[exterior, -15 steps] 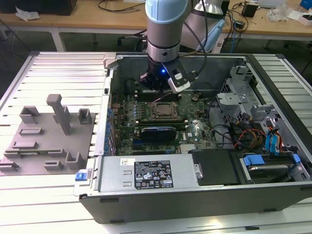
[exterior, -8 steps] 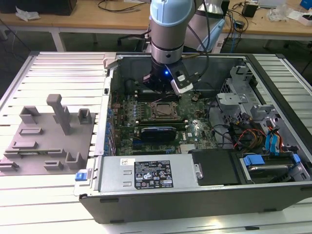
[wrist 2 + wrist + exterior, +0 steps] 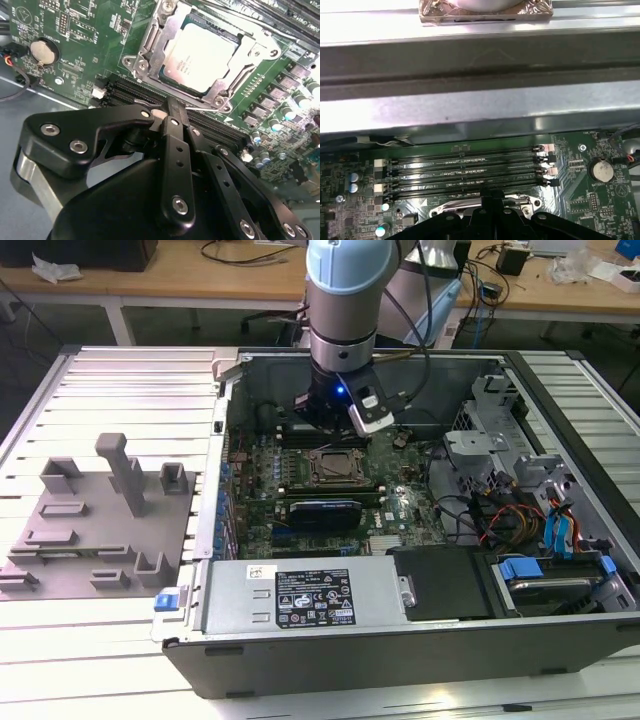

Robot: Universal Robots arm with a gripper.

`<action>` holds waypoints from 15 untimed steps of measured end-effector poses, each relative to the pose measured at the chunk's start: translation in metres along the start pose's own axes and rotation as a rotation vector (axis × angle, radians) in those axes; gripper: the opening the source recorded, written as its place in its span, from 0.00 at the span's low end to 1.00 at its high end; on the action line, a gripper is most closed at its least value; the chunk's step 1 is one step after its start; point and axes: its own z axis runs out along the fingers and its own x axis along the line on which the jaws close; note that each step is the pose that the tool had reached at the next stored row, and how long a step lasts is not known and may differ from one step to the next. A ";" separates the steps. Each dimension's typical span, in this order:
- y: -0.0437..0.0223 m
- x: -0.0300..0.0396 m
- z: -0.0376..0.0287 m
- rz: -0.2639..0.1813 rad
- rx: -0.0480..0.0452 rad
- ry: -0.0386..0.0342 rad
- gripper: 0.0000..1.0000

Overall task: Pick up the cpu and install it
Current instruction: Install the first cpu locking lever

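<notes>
Installation stage. The cpu [image 3: 200,57] lies seated in the motherboard socket [image 3: 150,42], near the middle of the motherboard [image 3: 75,30]. The gripper [image 3: 172,107] hovers just beside the socket, fingers pressed together, holding nothing. Judged next: securing the socket's retention frame.

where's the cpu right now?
The silvery-white square cpu sits in the metal-framed socket on the green motherboard in the second wrist view, just beyond the black gripper, beside the dark memory slots.
</notes>
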 end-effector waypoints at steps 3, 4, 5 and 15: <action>-0.0003 0.0016 0.0015 -0.005 0.0027 -0.0267 0.11; -0.0002 0.0022 0.0020 -0.006 0.0028 -0.0327 0.11; 0.0001 0.0028 0.0026 -0.007 0.0031 -0.0370 0.11; 0.0060 0.0092 0.0108 -0.012 0.0155 -0.0586 0.11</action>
